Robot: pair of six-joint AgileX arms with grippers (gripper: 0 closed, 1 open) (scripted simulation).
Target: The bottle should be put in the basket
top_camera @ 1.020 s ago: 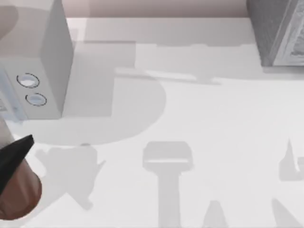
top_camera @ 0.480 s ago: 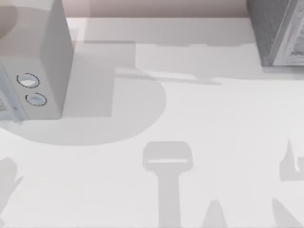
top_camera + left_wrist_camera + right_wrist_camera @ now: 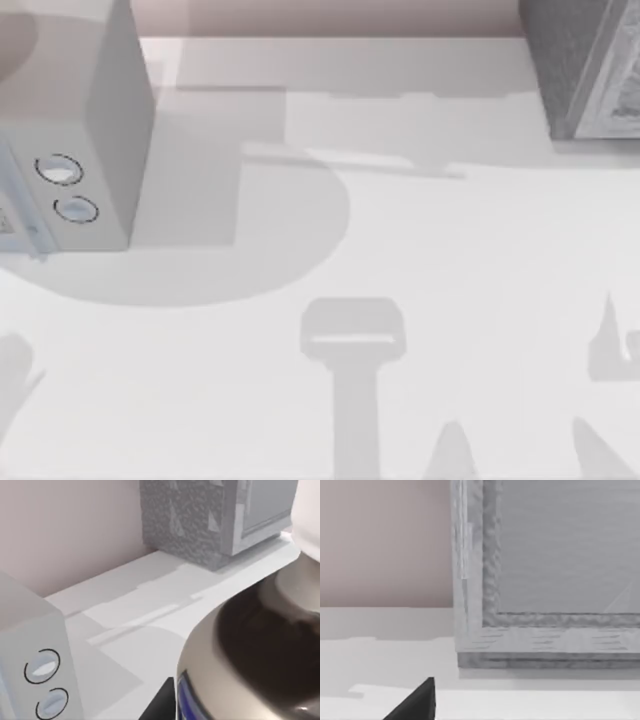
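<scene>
In the left wrist view the bottle (image 3: 260,645) looms very close, with its white cap (image 3: 307,525), dark neck band and grey label. My left gripper (image 3: 190,707) is shut on the bottle, and one dark finger (image 3: 161,705) shows beside the label. The bottle hangs above the white table (image 3: 450,260), off its left side. A dark tip of my right gripper (image 3: 417,702) pokes in low, facing the grey cabinet. The basket is out of view.
A white appliance with two round knobs (image 3: 70,150) stands at the table's back left. A grey speckled cabinet (image 3: 590,70) fills the back right corner and looms close in the right wrist view (image 3: 545,580). A pale wall runs along the far edge.
One second ago the left gripper's dark finger and the bottle's brown body showed at the top view's lower left. They have moved off the left edge, and their shadow slid left too.
</scene>
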